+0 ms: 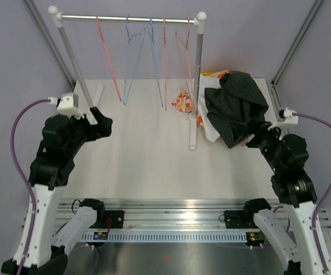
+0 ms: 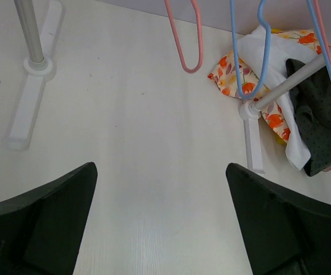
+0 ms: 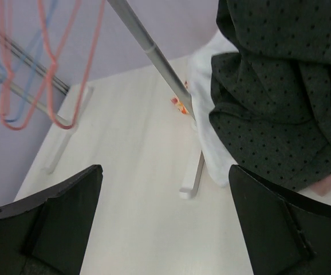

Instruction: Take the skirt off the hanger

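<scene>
A dark dotted garment [image 1: 237, 106] lies crumpled on a pile of clothes on the table, right of the rack's right post. It also shows in the right wrist view [image 3: 280, 103] and in the left wrist view [image 2: 320, 126]. A small pink piece [image 3: 328, 184] shows under its lower edge; I cannot tell what it is. Several bare pink and blue hangers [image 1: 132, 63] hang on the rack's bar [image 1: 128, 19]. My right gripper [image 1: 256, 137] [image 3: 165, 172] is open and empty beside the pile. My left gripper [image 1: 103, 123] [image 2: 161, 172] is open and empty near the rack's left post.
A floral orange cloth [image 1: 182, 102] [image 2: 228, 74] and a white cloth [image 1: 210, 126] lie under and beside the dark garment. The rack's white feet [image 1: 193, 134] [image 2: 28, 109] rest on the table. Purple walls and slanted frame bars close in the back and sides.
</scene>
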`<state>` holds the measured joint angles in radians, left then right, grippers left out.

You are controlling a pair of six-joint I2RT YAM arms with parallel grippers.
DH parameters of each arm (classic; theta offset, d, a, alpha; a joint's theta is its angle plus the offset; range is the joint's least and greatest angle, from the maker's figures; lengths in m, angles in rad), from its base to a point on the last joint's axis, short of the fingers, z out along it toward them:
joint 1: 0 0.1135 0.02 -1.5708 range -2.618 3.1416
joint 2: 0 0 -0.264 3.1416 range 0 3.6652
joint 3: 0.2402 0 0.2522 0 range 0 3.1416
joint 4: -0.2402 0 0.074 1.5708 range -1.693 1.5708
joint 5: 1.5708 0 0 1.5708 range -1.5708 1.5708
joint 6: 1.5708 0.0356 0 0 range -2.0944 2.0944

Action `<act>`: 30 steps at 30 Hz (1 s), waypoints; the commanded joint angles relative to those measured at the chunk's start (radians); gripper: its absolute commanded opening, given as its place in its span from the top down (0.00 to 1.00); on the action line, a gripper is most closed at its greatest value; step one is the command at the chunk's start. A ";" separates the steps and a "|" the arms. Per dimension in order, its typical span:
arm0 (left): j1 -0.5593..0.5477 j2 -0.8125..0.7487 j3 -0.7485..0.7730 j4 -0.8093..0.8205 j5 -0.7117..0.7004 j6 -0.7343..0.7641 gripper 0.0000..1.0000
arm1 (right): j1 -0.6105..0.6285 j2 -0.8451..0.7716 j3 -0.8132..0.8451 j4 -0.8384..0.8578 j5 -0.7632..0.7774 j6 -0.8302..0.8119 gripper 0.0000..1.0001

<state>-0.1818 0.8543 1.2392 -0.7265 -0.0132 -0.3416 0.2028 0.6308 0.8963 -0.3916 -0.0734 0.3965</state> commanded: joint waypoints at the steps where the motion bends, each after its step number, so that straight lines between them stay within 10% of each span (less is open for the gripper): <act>1: -0.004 -0.177 -0.124 0.010 -0.025 -0.011 0.01 | 0.006 -0.127 0.087 -0.131 -0.002 -0.010 0.01; 13: -0.005 -0.586 -0.414 0.007 -0.030 -0.034 0.01 | 0.006 -0.425 0.014 -0.337 0.271 -0.073 0.01; 30: -0.007 -0.589 -0.443 0.022 -0.083 -0.040 0.01 | 0.004 -0.454 -0.050 -0.277 0.078 -0.117 0.00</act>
<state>-0.1841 0.2825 0.8066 -0.7605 -0.0772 -0.3748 0.2031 0.1532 0.8494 -0.7006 0.0399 0.3050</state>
